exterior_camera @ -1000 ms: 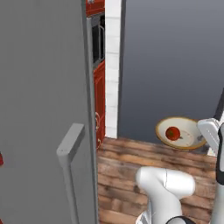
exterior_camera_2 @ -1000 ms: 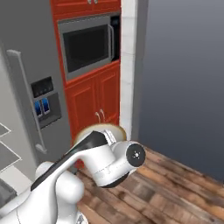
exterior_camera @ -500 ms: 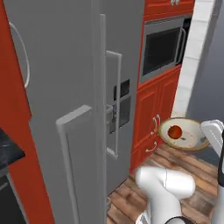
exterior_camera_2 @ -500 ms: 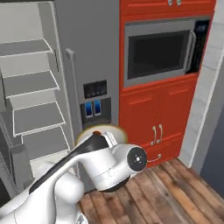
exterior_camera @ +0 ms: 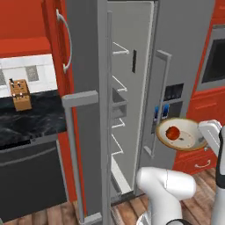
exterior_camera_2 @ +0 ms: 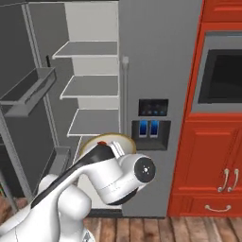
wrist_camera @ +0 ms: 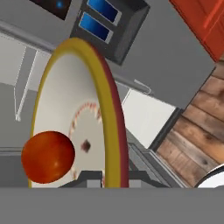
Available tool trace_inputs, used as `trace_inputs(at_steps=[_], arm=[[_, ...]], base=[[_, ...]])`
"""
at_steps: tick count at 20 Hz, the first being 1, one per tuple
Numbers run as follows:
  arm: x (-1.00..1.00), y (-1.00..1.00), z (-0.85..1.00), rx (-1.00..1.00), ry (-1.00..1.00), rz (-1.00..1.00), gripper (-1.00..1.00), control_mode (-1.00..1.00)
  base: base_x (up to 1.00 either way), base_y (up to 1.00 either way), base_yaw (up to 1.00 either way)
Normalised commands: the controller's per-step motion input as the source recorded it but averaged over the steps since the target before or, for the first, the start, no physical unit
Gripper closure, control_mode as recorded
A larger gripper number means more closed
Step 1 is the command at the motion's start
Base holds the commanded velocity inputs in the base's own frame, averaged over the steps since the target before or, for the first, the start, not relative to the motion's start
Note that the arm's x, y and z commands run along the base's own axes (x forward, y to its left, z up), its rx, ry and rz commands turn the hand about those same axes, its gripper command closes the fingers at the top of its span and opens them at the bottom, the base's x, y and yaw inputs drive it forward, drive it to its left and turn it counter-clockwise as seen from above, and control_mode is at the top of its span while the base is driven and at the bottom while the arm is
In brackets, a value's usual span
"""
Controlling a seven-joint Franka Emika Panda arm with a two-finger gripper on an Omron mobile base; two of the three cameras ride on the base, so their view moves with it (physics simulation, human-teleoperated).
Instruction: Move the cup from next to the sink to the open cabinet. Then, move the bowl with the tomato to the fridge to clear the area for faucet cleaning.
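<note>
The arm is glossy white, built of thick rounded segments like swollen tubes. A dark band runs along the upper link to the elbow. The elbow joint ends in a round white cap with a dark centre disc and a small pale dot. The wrist link is white too.

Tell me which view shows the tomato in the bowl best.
The hand view: the tomato looms large against the bowl. The left base view shows it small but whole inside the bowl; the right base view gives only a red sliver behind the arm.
</note>
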Motion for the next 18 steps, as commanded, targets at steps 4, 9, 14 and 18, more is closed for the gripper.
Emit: trace_inputs(at_steps=[4, 9, 14, 18], arm=[[0.0, 0.0, 0.0, 0.0, 0.0, 0.0, 1.0, 1.0], [0.0, 0.0, 0.0, 0.0, 0.0, 0.0, 1.0, 1.0], [0.0, 0.0, 0.0, 0.0, 0.0, 0.0, 1.0, 1.0], [0.0, 0.0, 0.0, 0.0, 0.0, 0.0, 1.0, 1.0]], base=[[0.11, -0.22, 0.62], [0.0, 0.0, 0.46], [0.02, 0.0, 0.25], [0.07, -0.02, 0.42]])
